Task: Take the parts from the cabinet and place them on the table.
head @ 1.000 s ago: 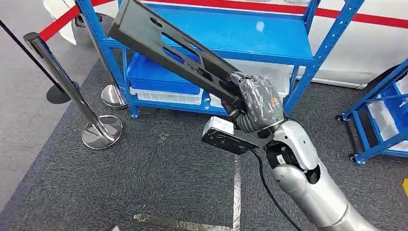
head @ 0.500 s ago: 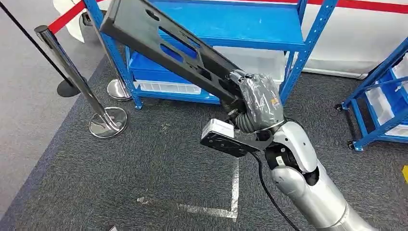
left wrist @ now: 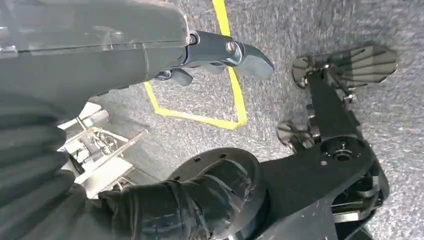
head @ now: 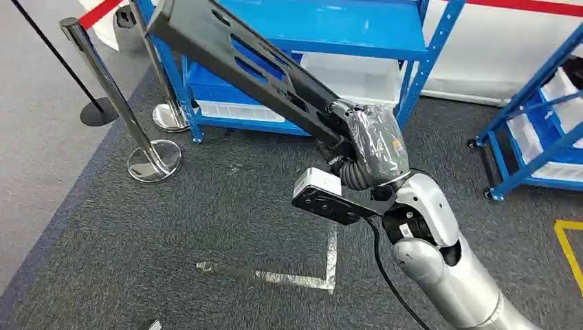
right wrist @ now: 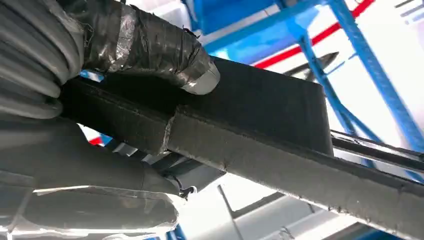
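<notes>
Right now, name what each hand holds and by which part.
The right hand grips the long black part at its near end. The left hand holds nothing.

The right arm (head: 440, 268) reached up and forward from the lower right of the head view, its silver forearm bent at the wrist. The right hand (head: 375, 144) — wrapped in shiny film — was closed tightly around the end of a long black part (head: 240, 62), which slanted up and to the left. In the right wrist view its thumb (right wrist: 150, 50) lay pressed across the part's flat face. The left hand (left wrist: 220, 52) hung low, pointing at the floor — its dark fingers (left wrist: 250, 57) extended and holding nothing.
</notes>
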